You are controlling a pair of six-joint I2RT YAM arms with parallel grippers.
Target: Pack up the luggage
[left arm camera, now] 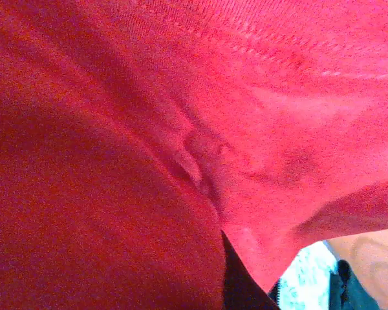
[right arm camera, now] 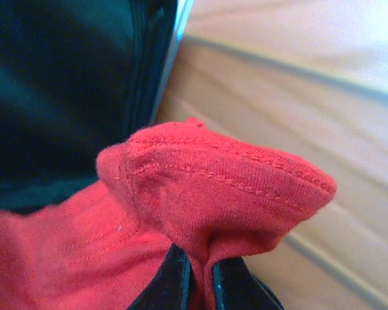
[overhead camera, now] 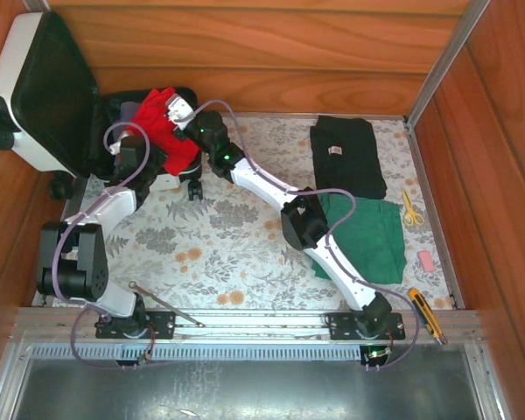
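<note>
The luggage [overhead camera: 22,66], a white hard-shell suitcase, lies open at the table's back left with its black-lined lid standing up. A red garment [overhead camera: 162,127] hangs bunched over its lower half. My right gripper [overhead camera: 178,110] is shut on a hemmed fold of the red garment [right arm camera: 220,187], the cloth pinched between its black fingers [right arm camera: 171,284], beside the luggage's black lining [right arm camera: 52,84]. My left gripper [overhead camera: 147,147] sits at the garment's left edge. The red garment [left arm camera: 149,129] drapes right against the left wrist camera and hides that gripper's fingers.
A folded black garment [overhead camera: 348,153] and a green one [overhead camera: 372,236] lie on the flowered cloth at the right. Yellow scissors [overhead camera: 411,208], a pink eraser [overhead camera: 425,261] and a yellow knife [overhead camera: 427,313] lie near the right wall. A thin metal tool [overhead camera: 162,304] lies near the front.
</note>
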